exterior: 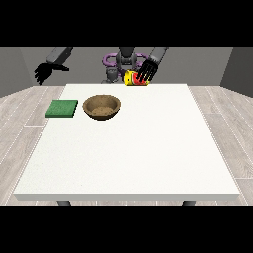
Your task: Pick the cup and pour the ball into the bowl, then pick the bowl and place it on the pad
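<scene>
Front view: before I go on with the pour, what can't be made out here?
- Ball: not visible in the front view; the cup lies tilted under the hand at the view's right, so its mouth and inside are hidden.
- Contact of that hand with the cup: too small to settle.
- Bowl: the near wall hides part of the inside.
- Hand at the view's left: finger pose too small to read.

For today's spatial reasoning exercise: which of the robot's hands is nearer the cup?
Left. It shows at the view's right, fingers over the cup. The other hand, at the view's left, hangs far off, beyond the table edge.
</scene>
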Controlling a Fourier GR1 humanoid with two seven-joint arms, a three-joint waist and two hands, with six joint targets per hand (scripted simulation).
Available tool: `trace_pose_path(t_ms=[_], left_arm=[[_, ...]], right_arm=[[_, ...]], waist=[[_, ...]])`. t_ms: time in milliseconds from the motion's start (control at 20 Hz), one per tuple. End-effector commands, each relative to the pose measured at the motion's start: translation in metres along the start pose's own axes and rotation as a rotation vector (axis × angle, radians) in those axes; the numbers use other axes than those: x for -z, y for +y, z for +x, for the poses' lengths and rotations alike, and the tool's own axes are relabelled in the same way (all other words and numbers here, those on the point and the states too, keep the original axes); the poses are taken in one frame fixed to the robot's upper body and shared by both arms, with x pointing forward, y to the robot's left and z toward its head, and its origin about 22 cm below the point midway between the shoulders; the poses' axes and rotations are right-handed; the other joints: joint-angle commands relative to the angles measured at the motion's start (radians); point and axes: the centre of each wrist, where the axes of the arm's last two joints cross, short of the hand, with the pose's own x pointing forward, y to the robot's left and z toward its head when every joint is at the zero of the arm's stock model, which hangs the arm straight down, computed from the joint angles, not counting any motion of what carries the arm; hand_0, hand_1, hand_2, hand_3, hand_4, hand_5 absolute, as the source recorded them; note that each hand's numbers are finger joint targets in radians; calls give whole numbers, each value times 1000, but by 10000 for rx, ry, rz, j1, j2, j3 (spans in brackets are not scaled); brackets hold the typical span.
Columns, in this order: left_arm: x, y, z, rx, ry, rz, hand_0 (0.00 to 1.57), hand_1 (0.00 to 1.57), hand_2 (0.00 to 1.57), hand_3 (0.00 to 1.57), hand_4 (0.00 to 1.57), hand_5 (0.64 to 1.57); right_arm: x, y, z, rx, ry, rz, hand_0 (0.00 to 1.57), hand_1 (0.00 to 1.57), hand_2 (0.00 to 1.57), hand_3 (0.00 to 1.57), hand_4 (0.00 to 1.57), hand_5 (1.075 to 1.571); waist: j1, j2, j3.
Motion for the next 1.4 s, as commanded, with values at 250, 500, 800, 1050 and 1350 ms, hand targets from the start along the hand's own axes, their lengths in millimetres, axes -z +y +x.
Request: trace_pose_path(t_ms=[250,500,800,1050,1350], left_arm=[[21,3,62,2582,-728,102,562,562,1571,1564,914,1570],[24,13,104,3671,-2061,333,552,552,1571,1571,885,1571],[5,-1,115,4929,-2377,600,376,376,1571,1571,835,1569],[1,-12,105,6254,-3153,-867,48,48,1571,1571,1085,1495],[20,1,128,8474,-4441,-644,614,614,1571,1571,1232,1387]], right_arm=[[26,4,17,-72,-272,493,0,0,0,0,0,1537],[56,24,30,-345,-470,121,0,0,0,222,0,1533],[73,47,38,-102,-977,981,0,0,0,271,0,1528],[71,65,27,261,-622,1123,0,0,0,276,0,1523],[79,57,38,53,-874,905,0,0,0,71,0,1519]], waist=[[-413,307,-3],[54,721,3],[-603,1271,-1],[-824,752,-8],[-559,1293,-1]])
